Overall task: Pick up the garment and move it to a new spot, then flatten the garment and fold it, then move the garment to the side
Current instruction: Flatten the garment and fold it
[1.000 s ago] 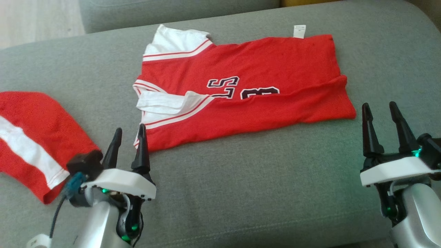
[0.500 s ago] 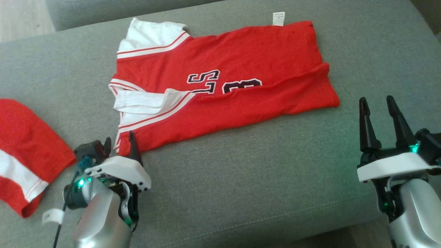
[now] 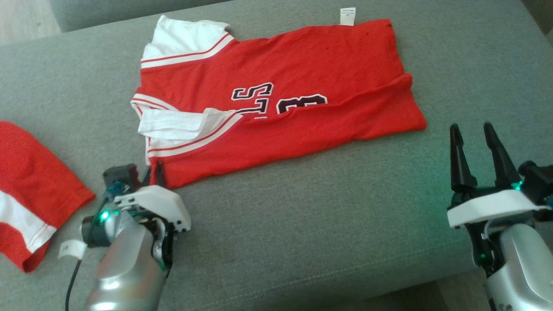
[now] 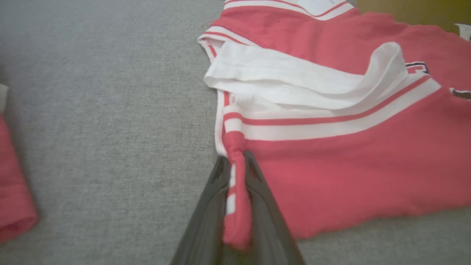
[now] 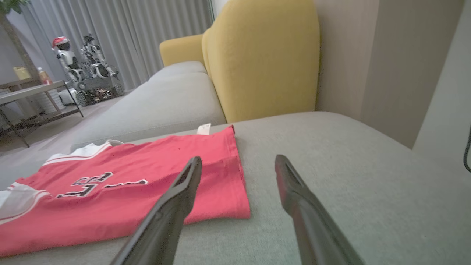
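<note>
The red shirt (image 3: 276, 108) lies spread on the grey sofa (image 3: 302, 224). The left gripper (image 3: 154, 169) pinches its near corner — the fingers (image 4: 206, 213) squeeze tight on a bunched bit of it. The right gripper (image 3: 471, 127) hangs near the shirt's other end, fingers wide, touching nothing. Another red cloth (image 3: 30, 172) lies far left.

Left tool (image 3: 154, 168) low, fingers pinched together; right tool (image 3: 471, 127) nearly level, fingers apart.
</note>
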